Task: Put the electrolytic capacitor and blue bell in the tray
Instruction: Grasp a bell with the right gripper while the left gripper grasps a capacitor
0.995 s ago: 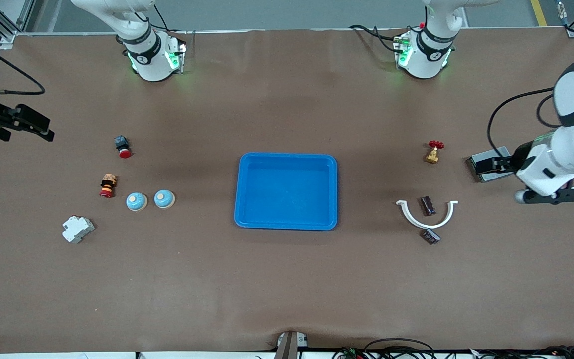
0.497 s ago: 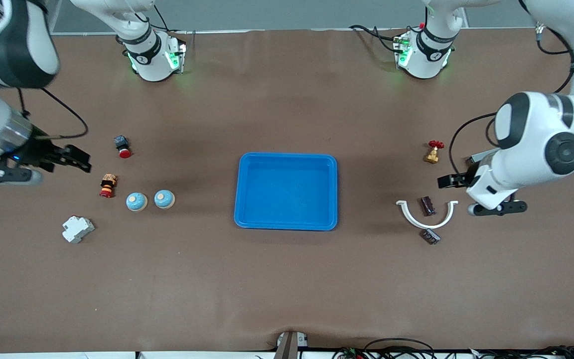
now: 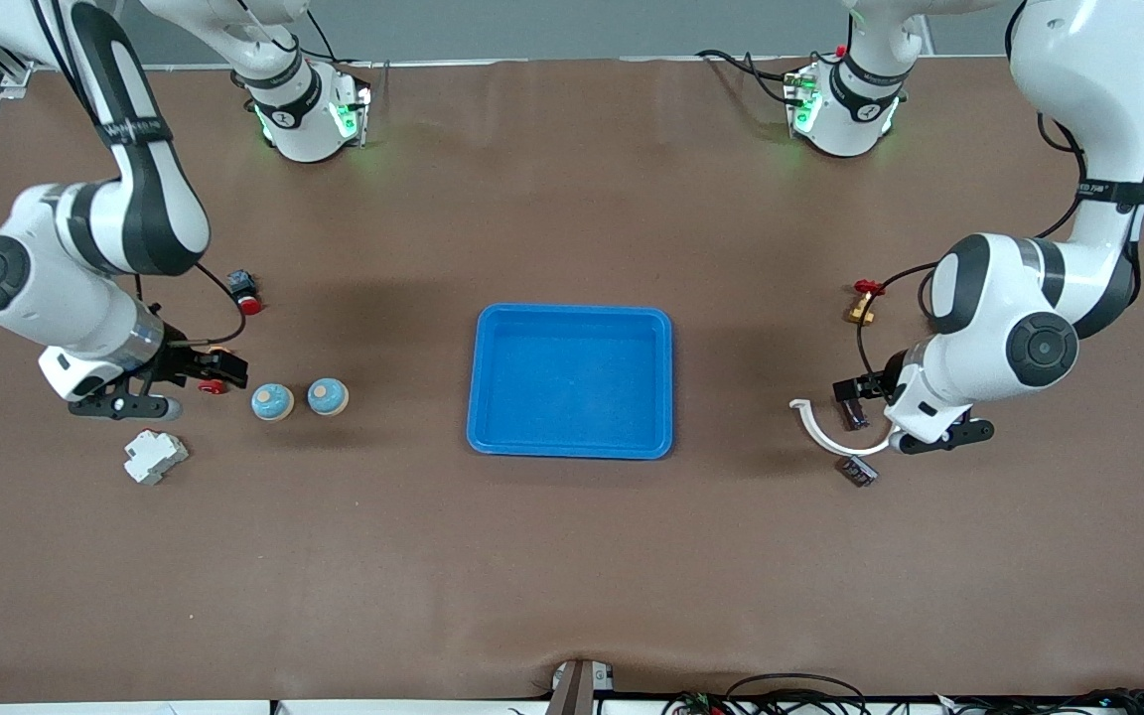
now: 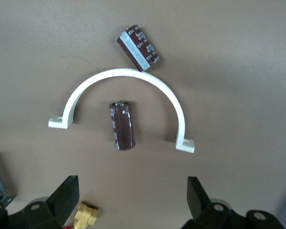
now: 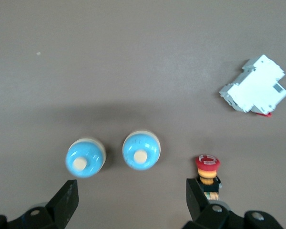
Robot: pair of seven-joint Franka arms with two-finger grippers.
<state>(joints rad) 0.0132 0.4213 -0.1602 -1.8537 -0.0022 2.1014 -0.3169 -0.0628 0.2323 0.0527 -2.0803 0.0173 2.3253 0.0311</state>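
Now both arms hover, jaws wide, holding nothing. The left gripper point(image 3: 855, 389) is over the electrolytic capacitor point(image 4: 123, 125) lying inside the white half-ring clamp point(image 4: 122, 76): small, rigid, slick, likely to roll, so pinch across its body. The right gripper point(image 3: 224, 369) nears two blue bells point(image 5: 141, 150): light, domed, best gripped low. Only the wrist views show jaw gaps; the front view alone shows the whole tray point(image 3: 485, 437), mid-table.

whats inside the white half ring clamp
One electrolytic capacitor lies on its side within the white half-ring clamp. A second capacitor sits just outside its arch. Nothing there is covered.
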